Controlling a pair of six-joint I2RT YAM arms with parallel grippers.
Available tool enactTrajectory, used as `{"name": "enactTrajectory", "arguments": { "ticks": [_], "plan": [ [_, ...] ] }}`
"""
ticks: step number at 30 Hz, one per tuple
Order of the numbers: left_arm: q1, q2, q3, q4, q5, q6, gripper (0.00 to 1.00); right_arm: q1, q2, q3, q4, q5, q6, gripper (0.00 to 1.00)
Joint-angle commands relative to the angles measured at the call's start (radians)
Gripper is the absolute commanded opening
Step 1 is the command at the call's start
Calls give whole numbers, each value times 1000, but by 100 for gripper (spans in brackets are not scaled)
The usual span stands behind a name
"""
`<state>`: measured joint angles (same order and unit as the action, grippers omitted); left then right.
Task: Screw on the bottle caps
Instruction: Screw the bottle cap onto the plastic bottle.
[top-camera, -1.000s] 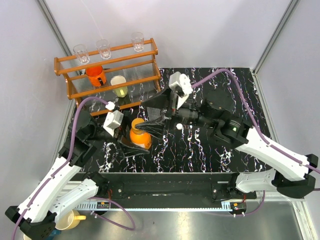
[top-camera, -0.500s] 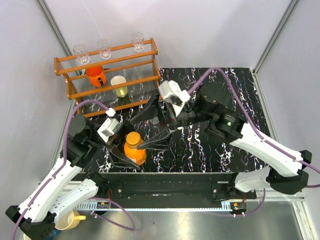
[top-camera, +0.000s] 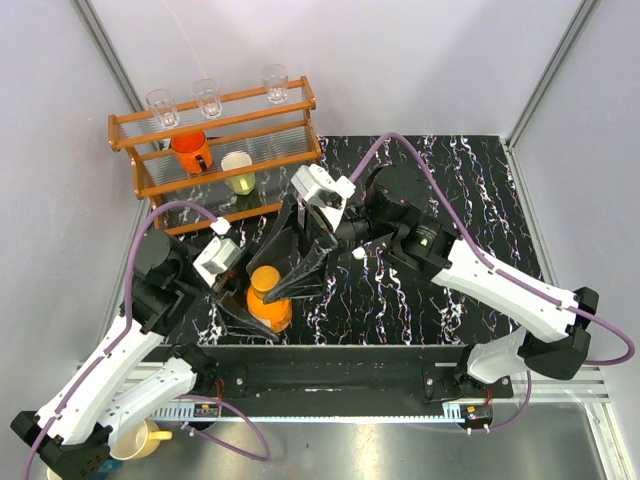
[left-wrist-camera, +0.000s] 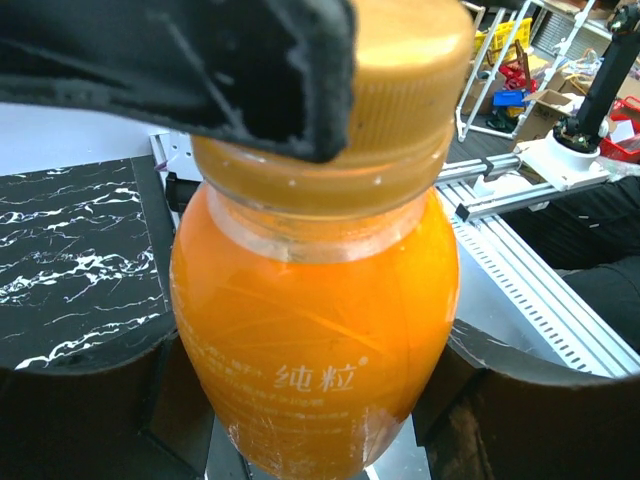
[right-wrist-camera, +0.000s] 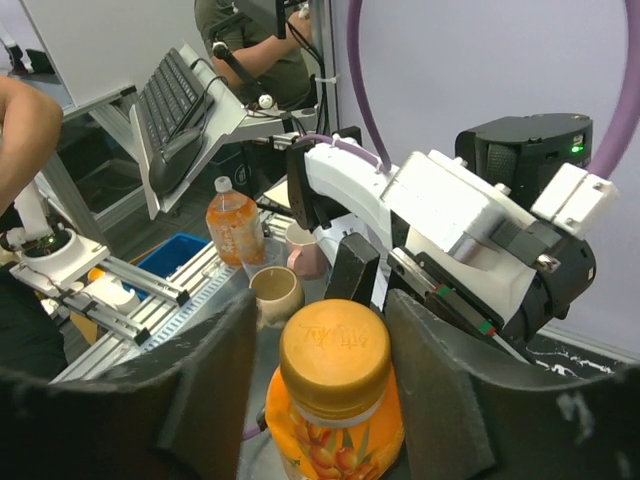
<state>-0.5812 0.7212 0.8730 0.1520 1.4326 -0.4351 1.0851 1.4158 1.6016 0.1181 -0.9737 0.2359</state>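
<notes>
Shift: right jaws now straddle orange cap (right-wrist-camera: 335, 345), narrowing, clamp unclear. Left jaws grip orange bottle (top-camera: 270, 308) at 7 o'clock above worktop (top-camera: 470, 170). Cap seated; tightening twist likely next.

Right arm: you've swung it left and in toward the near edge. The right tool (right-wrist-camera: 335, 365) has followed the bottle (top-camera: 268, 310) and now straddles the cap (right-wrist-camera: 335, 345), one finger on each side, jaws narrower than a second ago. Left tool (left-wrist-camera: 310, 400): you've pulled the bottle a little nearer and leftward above the surface (top-camera: 450, 200).
</notes>
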Motion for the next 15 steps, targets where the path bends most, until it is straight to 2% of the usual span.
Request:
{"name": "enactTrajectory", "arguments": {
  "ticks": [1,10,13,15],
  "plan": [
    [-3,-16,6,32,-40,47,20,-5,-18,-17,77,-16,49,55],
    [-2,-12,14,31,-41,45,20,-5,-32,-52,74,16,62,56],
    [1,-11,17,21,-60,59,20,-5,-34,-51,68,32,59,52],
    [4,-12,21,-9,-93,99,20,-5,-40,-52,64,50,52,47]
  ]
}}
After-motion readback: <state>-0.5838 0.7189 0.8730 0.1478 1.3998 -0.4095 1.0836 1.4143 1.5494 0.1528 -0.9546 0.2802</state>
